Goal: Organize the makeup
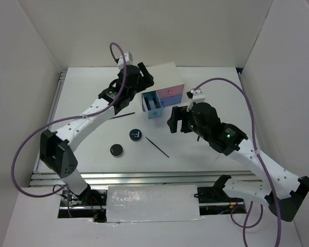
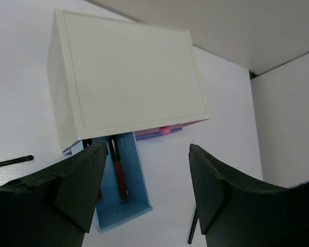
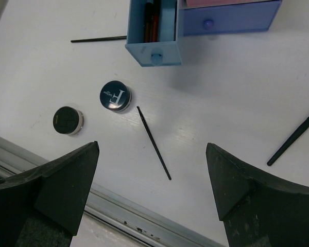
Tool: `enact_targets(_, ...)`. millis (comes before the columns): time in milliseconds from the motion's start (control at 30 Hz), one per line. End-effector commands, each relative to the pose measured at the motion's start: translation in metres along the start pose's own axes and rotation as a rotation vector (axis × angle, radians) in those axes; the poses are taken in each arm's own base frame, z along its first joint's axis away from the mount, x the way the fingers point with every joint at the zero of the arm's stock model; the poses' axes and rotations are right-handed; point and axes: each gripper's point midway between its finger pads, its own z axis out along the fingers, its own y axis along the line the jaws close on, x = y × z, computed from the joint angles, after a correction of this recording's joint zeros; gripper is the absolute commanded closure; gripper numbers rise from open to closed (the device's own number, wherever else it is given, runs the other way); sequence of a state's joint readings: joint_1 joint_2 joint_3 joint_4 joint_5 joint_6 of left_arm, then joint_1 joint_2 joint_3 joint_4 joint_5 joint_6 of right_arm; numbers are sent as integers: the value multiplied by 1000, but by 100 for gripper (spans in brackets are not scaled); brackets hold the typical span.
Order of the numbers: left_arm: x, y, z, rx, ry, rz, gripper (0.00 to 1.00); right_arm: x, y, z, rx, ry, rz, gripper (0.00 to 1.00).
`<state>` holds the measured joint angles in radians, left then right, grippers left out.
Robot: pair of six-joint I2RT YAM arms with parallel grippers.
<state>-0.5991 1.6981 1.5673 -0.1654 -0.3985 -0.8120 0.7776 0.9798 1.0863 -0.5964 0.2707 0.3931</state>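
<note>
While red-brown pencils (image 2: 118, 175) lie lengthwise in the pulled-out light-blue drawer (image 2: 124, 212), the rest of the makeup sits loose on the counter (image 1: 92, 139). A marked compact (image 3: 115, 95) and a plain compact (image 3: 67, 120) rest near each other at the left of the right wrist view. One thin black stick (image 3: 153, 142) lies just right of the marked compact, a second stick (image 3: 98, 38) lies left of the drawer, and a third stick (image 3: 293, 136) lies at the right edge.

The first stick matters most for the next pick, I judge. It lies on the counter, well below the spread fingers of the right pincer (image 3: 152, 154), its long axis running from upper left to lower right. The right arm is the nearer one. That pincer is wide open and empty.

The left pincer (image 2: 147, 190) hangs over the drawer in front of the white box (image 2: 134, 72), jaws apart, holding nothing.

The marked compact's lid shows a large white "F"; the smaller writing is unreadable.
</note>
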Motion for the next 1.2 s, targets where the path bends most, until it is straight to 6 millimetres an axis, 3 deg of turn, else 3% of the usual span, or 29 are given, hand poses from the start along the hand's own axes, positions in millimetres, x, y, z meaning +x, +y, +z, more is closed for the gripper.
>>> enact_targets(0,-56,-8,-46,7,-122,-35,22,-4,5,20,-22,-20,29,8)
enact_targets(100,-70,18,-81,-132,-99,-9,19,8,2,48,3,-4,77,36)
enact_targets(133,-72,29,-102,-173,-73,15,14,7,2,57,1,-22,112,47)
enact_targets(167,-72,37,-112,-192,-63,32,1,13,0,68,21,-13,130,87)
enact_targets(200,-72,44,-122,-208,-53,67,1,14,-2,73,33,-22,155,95)
enact_targets(233,-68,62,-143,-243,-28,93,1,14,-1,80,35,-41,204,96)
enact_targets(300,-53,92,-162,-309,6,132,0,16,0,96,44,-59,281,96)
enact_targets(333,-57,100,-184,-293,-8,126,1,16,0,101,46,-68,306,97)
enact_targets(400,-33,128,-200,-321,57,189,1,18,1,115,49,-88,386,100)
enact_targets(433,-33,134,-219,-294,58,208,1,23,-1,125,67,-79,404,100)
enact_targets(500,-14,150,-229,-277,111,255,0,20,-3,136,91,-108,464,100)
enact_targets(533,-14,153,-242,-239,106,284,1,27,-6,145,116,-95,468,100)
enact_targets(600,4,165,-245,-217,144,341,1,23,-9,153,146,-111,490,100)
enact_targets(633,4,169,-252,-195,132,362,1,29,-12,161,170,-100,487,100)
enact_targets(767,25,185,-256,-147,102,353,0,21,-15,178,212,-117,484,100)
enact_targets(867,24,177,-261,-76,77,346,1,8,-13,183,198,-156,482,100)
enact_targets(1033,10,198,-272,-182,-1,280,1,1,-13,190,189,-176,487,100)
enact_targets(1167,10,197,-271,-177,-5,282,1,-10,-14,198,188,-193,487,100)
